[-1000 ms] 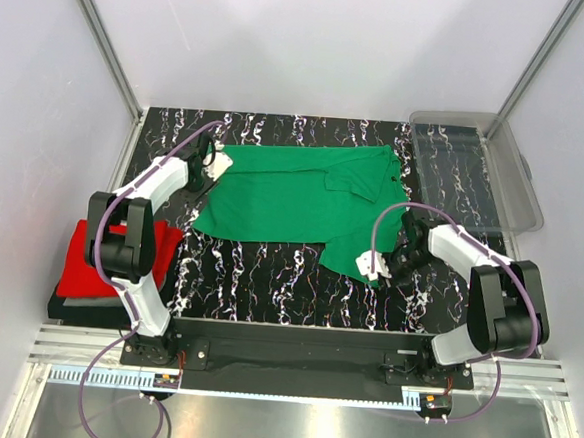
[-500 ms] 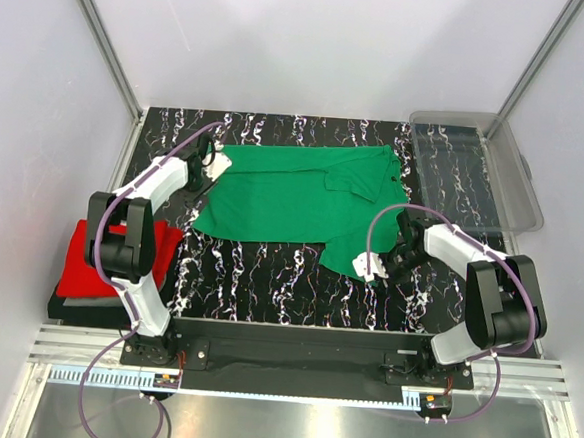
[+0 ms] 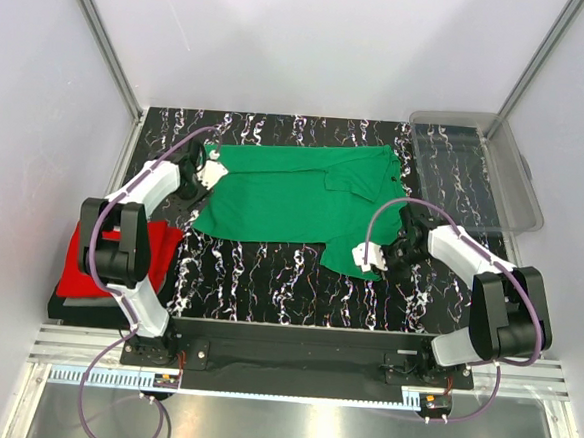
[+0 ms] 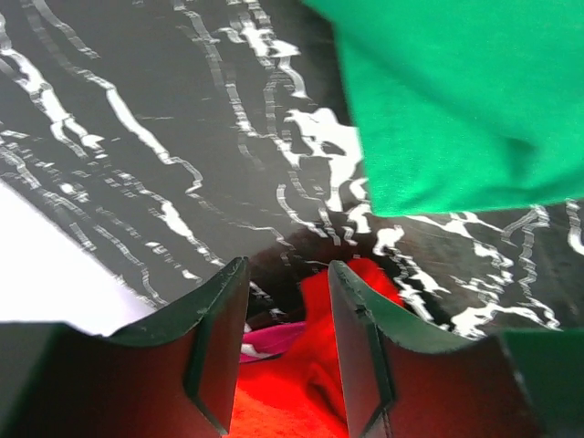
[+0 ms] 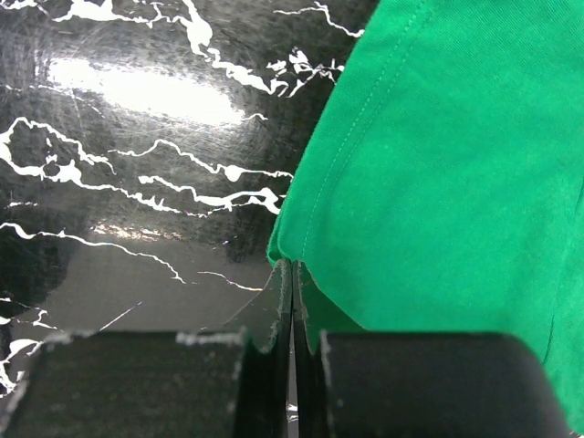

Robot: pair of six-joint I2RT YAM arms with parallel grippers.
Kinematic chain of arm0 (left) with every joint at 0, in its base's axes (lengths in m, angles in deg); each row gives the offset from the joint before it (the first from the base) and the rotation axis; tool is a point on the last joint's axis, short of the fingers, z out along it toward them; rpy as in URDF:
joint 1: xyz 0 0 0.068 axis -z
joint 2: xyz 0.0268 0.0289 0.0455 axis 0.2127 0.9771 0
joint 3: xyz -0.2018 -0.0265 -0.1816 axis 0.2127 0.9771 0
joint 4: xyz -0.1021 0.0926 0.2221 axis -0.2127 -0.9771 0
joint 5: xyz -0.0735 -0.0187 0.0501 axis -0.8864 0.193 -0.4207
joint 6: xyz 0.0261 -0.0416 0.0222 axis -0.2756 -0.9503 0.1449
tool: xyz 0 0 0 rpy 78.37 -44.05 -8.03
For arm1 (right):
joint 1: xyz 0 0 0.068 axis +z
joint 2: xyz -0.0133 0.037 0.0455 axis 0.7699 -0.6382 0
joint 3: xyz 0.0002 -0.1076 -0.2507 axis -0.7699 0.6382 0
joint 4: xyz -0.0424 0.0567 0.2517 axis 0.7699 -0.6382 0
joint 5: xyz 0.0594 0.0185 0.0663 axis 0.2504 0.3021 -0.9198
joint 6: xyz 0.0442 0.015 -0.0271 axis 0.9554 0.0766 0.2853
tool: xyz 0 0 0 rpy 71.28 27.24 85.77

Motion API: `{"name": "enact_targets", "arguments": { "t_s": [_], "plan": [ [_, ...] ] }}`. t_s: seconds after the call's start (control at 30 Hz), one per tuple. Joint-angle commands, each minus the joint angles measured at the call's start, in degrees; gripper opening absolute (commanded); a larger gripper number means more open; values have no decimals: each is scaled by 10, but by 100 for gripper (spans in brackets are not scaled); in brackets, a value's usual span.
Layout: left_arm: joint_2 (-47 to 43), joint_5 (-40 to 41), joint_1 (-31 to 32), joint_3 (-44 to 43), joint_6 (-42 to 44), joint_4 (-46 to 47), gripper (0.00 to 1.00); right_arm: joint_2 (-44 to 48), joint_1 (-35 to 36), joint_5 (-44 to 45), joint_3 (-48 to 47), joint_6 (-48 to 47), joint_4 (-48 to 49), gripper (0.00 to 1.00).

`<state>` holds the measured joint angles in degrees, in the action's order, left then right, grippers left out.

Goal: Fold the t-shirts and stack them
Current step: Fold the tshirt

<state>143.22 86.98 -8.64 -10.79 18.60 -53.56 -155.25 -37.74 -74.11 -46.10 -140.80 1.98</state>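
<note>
Jaws of the right gripper (image 5: pixel 292 274) are pressed together on the near sleeve corner of the green shirt (image 3: pixel 294 194), which lies spread flat across the table (image 3: pixel 268 277). In the last second this gripper shifts a little toward the back, taking the corner with it, likely the start of a fold. The left gripper (image 4: pixel 287 269) is spread and empty, backed slightly off the shirt's near-left corner. The red shirt (image 3: pixel 109 261) sits folded at the left edge, well apart. The green shirt's far side is already folded in.
</note>
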Motion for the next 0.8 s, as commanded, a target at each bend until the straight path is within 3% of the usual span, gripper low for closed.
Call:
{"name": "enact_targets", "arguments": {
  "t_s": [0.0,0.13,0.63,0.67,0.77],
  "plan": [
    [3,-73,0,-24,-1,-24,45,12,5,7,-9,29,15,0],
    [45,-97,0,-52,-25,-61,42,9,7,12,-14,34,15,0],
    [117,-98,0,-72,-38,-58,35,0,13,16,-24,59,20,0],
    [119,-98,0,-73,-39,-58,33,2,13,16,-23,60,19,0],
    [122,-95,0,-70,-39,-58,13,1,13,18,-22,64,21,0]
  ]
}}
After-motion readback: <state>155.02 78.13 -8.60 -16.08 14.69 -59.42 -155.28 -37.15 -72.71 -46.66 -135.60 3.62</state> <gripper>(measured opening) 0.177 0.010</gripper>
